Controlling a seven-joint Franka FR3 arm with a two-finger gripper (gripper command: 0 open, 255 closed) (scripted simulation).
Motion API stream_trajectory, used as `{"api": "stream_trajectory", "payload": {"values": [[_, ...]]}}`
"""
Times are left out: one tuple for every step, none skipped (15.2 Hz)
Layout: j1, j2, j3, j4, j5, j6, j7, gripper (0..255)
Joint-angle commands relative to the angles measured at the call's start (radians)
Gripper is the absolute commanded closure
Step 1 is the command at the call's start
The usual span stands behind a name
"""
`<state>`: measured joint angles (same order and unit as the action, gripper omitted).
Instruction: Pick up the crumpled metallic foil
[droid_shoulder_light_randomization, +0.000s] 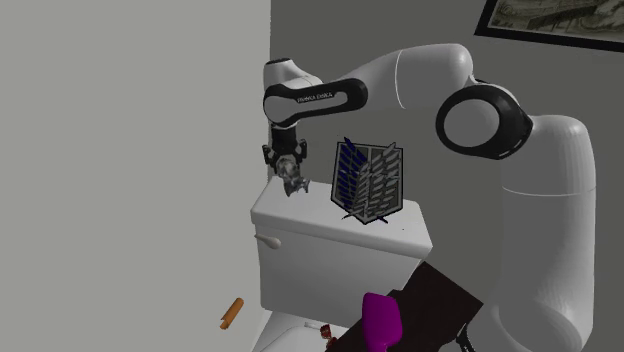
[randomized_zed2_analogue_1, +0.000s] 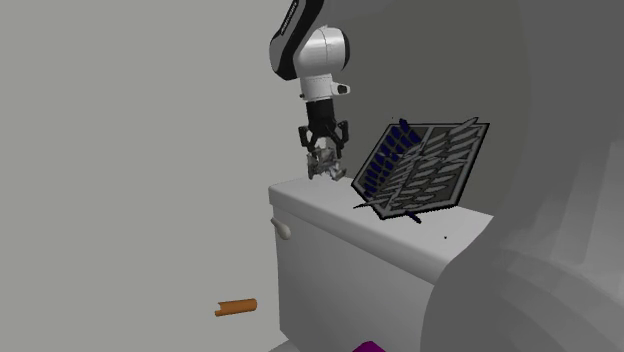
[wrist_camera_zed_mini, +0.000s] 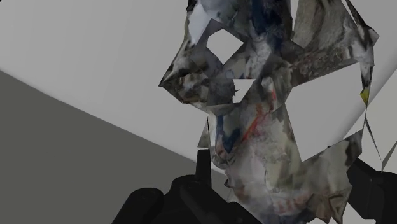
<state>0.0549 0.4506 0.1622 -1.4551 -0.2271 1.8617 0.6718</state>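
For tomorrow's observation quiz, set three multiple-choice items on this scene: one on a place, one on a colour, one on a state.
1. Where does the winged emblem stand? A on the floor; B on the white tank lid; C on the wall.
2. What colour is the small cylinder? A orange-brown; B green; C purple.
3. The gripper is: A open and empty; B shut on the crumpled foil; C shut on the emblem.
Key: 1 B, its base rests on the lid; 2 A, it shows orange-brown against the grey; 3 B, both fingers clasp the foil.
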Motion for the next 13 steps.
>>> {"api": "stream_trajectory", "payload": {"values": [[0.0,-0.006,0.001,0.018,0.002,-0.023,-0.005,255],[0.001,-0.008,0.001,0.029,0.003,-0.036,-0.007,255],[0.001,-0.009,0.001,0.04,0.004,-0.048,-0.009,255],[0.002,-0.011,0.001,0.051,0.005,-0.061,-0.011,255],[0.002,-0.012,0.002,0.063,0.005,-0.073,-0.013,255],[0.003,-0.013,0.002,0.075,0.006,-0.086,-0.015,255],[0.003,-0.013,0.002,0.087,0.007,-0.099,-0.017,255],[0.004,-0.014,0.002,0.1,0.007,-0.112,-0.019,255],[0.005,-0.014,0.003,0.114,0.008,-0.125,-0.021,255],[0.006,-0.013,0.003,0.127,0.008,-0.139,-0.023,255],[0.007,-0.013,0.003,0.142,0.008,-0.152,-0.025,255],[0.007,-0.013,0.003,0.144,0.008,-0.154,-0.025,255],[0.007,-0.013,0.003,0.144,0.008,-0.154,-0.025,255]]}}
